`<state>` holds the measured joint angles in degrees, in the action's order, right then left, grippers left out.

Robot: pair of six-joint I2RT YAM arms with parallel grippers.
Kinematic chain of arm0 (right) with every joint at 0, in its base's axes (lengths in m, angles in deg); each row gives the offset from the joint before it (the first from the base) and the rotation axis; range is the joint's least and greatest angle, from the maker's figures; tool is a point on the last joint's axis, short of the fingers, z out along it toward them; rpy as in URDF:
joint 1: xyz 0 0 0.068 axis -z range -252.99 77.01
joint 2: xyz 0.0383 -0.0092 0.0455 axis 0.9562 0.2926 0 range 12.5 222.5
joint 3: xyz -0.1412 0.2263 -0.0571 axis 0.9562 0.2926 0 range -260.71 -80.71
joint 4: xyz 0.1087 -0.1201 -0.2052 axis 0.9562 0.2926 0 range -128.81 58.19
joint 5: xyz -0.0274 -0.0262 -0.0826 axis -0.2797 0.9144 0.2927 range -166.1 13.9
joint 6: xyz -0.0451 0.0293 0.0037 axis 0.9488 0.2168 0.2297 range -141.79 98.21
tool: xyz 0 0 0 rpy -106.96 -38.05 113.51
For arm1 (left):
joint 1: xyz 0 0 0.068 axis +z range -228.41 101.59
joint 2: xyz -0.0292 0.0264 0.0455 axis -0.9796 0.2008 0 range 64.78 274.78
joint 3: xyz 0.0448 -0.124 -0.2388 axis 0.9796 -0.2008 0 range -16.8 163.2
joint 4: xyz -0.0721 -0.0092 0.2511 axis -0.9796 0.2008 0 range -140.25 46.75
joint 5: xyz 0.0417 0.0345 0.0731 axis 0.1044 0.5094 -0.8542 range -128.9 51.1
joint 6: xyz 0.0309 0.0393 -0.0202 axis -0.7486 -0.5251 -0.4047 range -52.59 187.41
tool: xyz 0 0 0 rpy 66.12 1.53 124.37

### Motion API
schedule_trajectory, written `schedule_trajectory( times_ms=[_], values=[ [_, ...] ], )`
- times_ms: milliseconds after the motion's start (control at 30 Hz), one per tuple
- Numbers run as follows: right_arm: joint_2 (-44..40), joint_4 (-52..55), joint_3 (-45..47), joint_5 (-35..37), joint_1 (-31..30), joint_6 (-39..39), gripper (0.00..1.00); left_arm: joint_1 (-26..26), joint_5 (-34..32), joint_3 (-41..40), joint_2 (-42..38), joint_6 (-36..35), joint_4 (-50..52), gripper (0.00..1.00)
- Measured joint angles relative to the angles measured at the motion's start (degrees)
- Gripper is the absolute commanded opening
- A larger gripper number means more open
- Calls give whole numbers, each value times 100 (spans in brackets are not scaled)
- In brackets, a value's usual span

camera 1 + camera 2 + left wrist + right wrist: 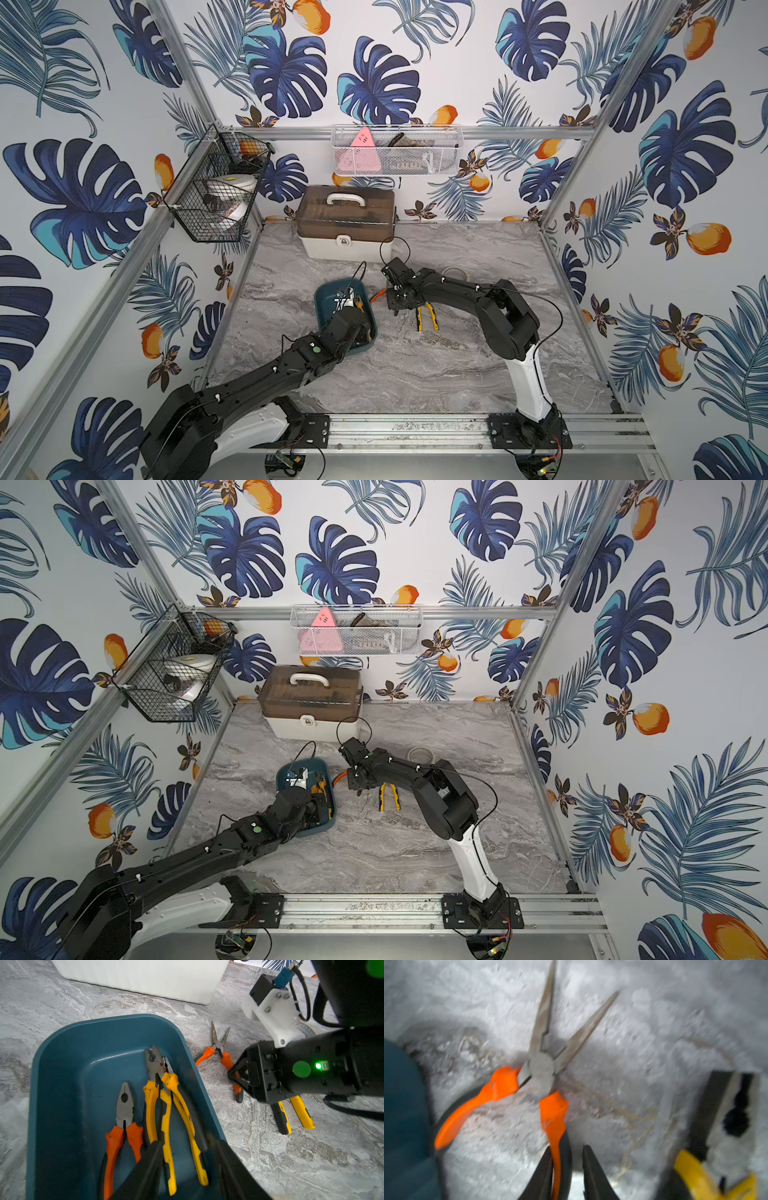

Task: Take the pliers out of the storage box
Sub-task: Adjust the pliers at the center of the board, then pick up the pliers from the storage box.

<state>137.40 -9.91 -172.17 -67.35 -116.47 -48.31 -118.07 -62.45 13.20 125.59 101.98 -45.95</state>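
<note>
The storage box [72, 1064], a dark teal tray [326, 309], holds three pliers: an orange-handled pair [124, 1109] and two overlapping yellow-handled pairs [158, 1084]. My left gripper [185, 1147] is low inside the box and open. Its fingers stand on either side of two yellow handles, with a gap at one side. The long-nosed orange pliers [544, 1068] lie spread on the table just beside the box. My right gripper [566, 1149] straddles one of their handles. One finger touches the handle and the other is a narrow gap away. Another yellow-handled pair [426, 318] lies on the table under the right arm.
A white case with a brown lid [347, 232] stands behind the box at the back wall. A tape roll [455, 272] lies behind the right arm. A black wire basket [216, 195] and a white one [395, 151] hang on the walls.
</note>
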Motion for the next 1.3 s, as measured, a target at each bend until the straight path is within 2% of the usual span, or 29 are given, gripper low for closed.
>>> schedule_trajectory(
  times_ms=[133,267,500,733,833,933,1000,1133,1300],
  values=[
    [85,101,-151,83,107,157,31,0,-9,2,37,-22,0,50],
    [63,197,-179,52,151,186,42,0,-9,9,122,-26,0,49],
    [-754,66,501,-525,90,153,49,90,44,72,9,-39,63,51],
    [-1672,-352,1180,-1263,-87,0,51,955,566,291,48,212,444,48],
    [-1871,-516,1281,-1591,-345,-107,50,1617,977,216,114,466,651,48],
    [-1670,-485,905,-1720,-708,-94,50,2326,1375,11,-4,645,804,48],
    [-1370,-361,466,-1648,-914,-26,50,2549,1563,-37,-125,767,892,48],
    [-651,15,-448,-1180,-1255,212,50,2677,1582,-35,-326,898,1036,49],
    [96,562,-1270,-483,-1355,485,50,2702,1519,-116,-367,898,1060,48]
  ],
)
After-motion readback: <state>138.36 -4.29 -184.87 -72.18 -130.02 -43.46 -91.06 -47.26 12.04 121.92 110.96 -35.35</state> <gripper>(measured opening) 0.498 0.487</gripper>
